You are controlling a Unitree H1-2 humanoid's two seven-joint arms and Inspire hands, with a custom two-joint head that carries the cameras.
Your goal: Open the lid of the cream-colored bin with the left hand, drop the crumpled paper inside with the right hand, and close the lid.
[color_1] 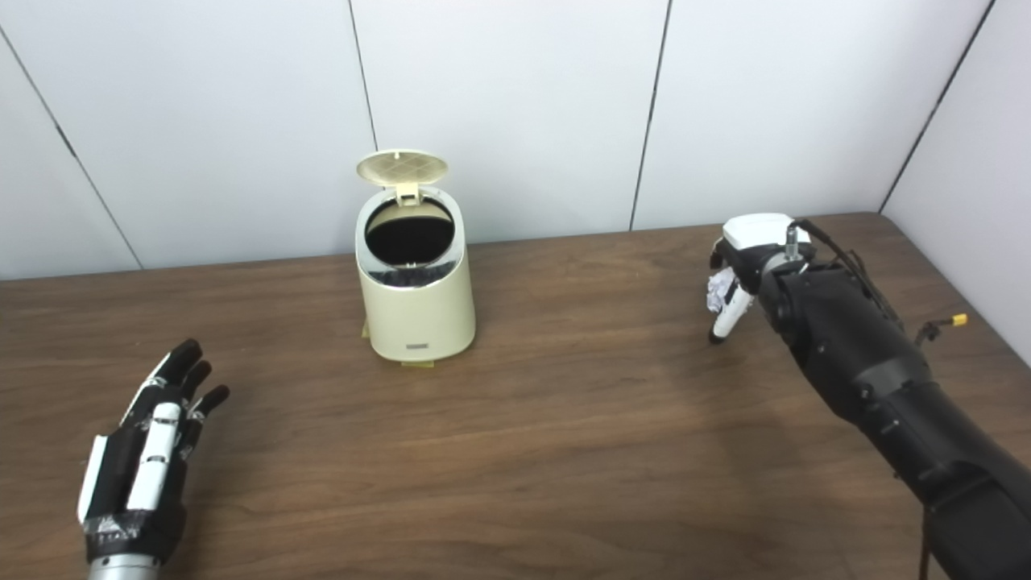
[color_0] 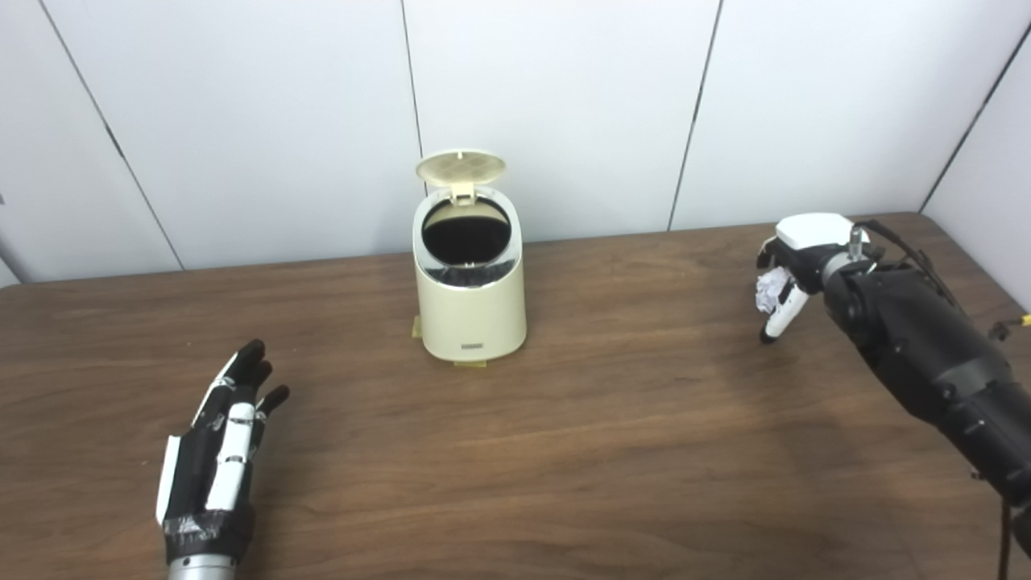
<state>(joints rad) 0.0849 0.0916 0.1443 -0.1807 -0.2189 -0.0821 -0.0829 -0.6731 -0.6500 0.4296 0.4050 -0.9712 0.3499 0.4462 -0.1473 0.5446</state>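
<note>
Wood-grain surface (color_0: 612, 451): dark brown laminate, smooth and matt, is seen carrying everything; a fine grain runs left to right.
Left hand (color_0: 217, 451): black with white panels, hard plastic and jointed, wrapped with dark tape at the wrist. It is held low over the near left of the surface, fingers spread and nothing grasped, well apart from the bin.
Right hand (color_0: 793, 270): a white shell over black fingers; the fingers are curled down around the paper, with one white finger reaching toward the surface. It is set at the far right, well apart from the bin.
Crumpled paper (color_0: 772, 290): a small white wad, creased and light, lies between the right hand's fingers, not yet gripped.
Cream-colored bin (color_0: 471, 310): a glossy plastic drum, rounded and slightly tapered, stands upright mid-surface near the wall. A dark liner is seen at the round mouth, ringed by a shiny rim.
Lid (color_0: 461, 167): a round disc with a ribbed underside, already tipped up on its rear hinge.
Step in hand: closing the right hand on the paper, it is judged. The wad should be lifted above the rim, brought squarely over the mouth, and released only there; the raised lid should not be knocked.
</note>
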